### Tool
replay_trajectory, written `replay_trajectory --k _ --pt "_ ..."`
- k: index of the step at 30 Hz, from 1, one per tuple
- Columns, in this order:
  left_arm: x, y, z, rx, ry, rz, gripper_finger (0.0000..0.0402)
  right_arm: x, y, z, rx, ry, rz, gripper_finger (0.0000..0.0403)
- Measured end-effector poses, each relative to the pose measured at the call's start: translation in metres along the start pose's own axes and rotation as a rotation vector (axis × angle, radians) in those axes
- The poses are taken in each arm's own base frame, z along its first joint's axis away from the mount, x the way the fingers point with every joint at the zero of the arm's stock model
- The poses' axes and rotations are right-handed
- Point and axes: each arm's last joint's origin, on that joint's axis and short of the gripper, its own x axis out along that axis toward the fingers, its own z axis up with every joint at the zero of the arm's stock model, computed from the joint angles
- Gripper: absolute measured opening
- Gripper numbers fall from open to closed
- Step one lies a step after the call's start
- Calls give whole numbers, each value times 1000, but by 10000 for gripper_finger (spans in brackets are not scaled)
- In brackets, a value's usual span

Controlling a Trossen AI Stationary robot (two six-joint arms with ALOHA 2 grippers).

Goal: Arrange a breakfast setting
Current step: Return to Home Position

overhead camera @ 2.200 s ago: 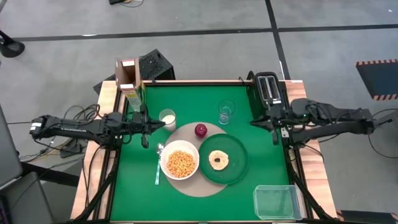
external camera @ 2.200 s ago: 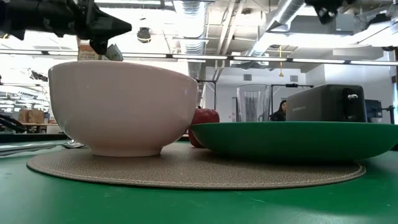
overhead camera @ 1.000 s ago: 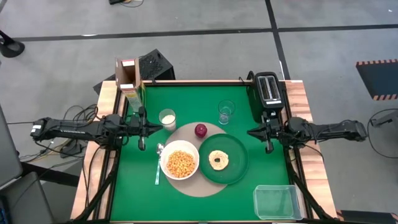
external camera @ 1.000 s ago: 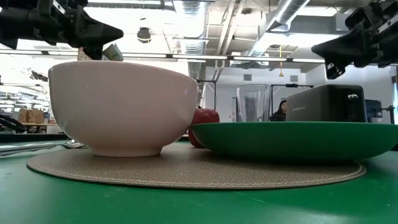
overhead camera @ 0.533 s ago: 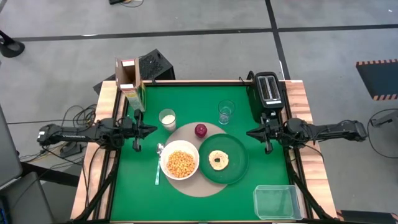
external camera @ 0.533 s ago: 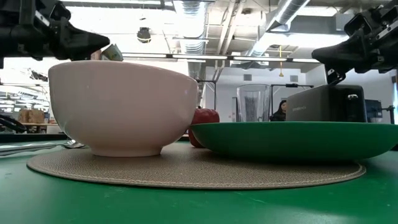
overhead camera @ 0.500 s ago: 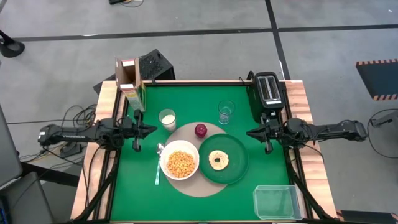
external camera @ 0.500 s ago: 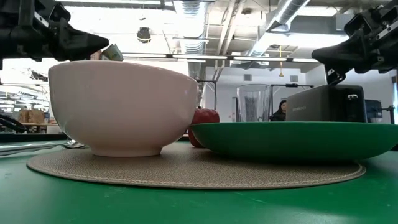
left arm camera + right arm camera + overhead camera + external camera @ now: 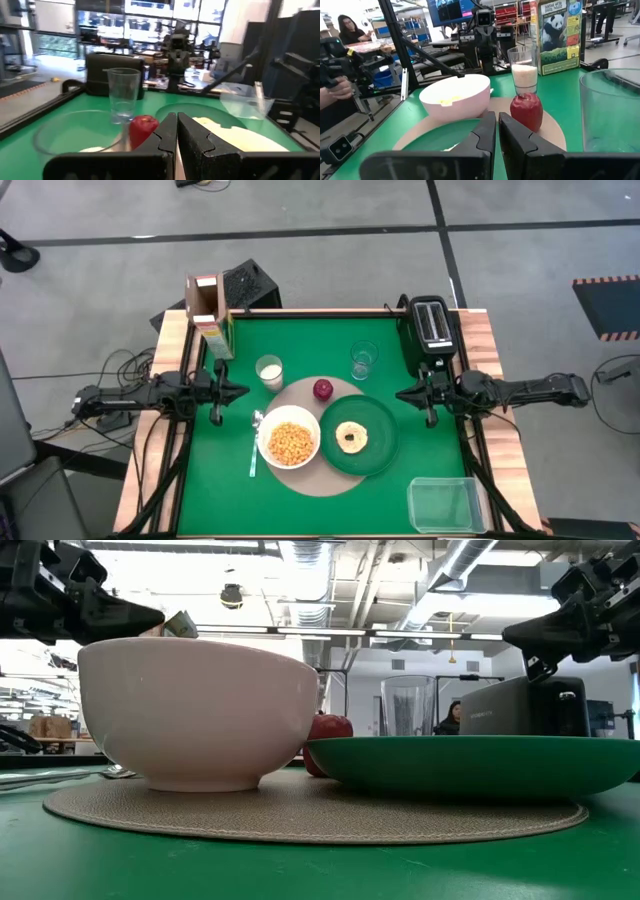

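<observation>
We see left gripper point(image 9: 176, 117) at table's point(image 9: 300, 340) left edge, right gripper point(image 9: 496, 116) at right edge, both closed together. Bowl point(image 9: 289, 443) & plate point(image 9: 381, 446) w/ bread point(image 9: 351, 437) sit on mat point(image 9: 318, 479).

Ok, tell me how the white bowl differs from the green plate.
The white bowl is deep and holds orange cereal; the dark-green plate is shallow, wider and holds the round toasted bread. The bowl's base sits within the tan mat; the plate reaches past the mat's edge. Both are round and upright.
</observation>
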Motion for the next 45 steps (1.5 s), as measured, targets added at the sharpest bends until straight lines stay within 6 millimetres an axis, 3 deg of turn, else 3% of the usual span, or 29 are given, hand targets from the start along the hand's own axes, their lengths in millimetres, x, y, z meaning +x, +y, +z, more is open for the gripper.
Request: replay_trajectory --k 45 --pt "0 -1 -2 -13 19 -33 0 -1 -2 -12 -14 113 -24 49"
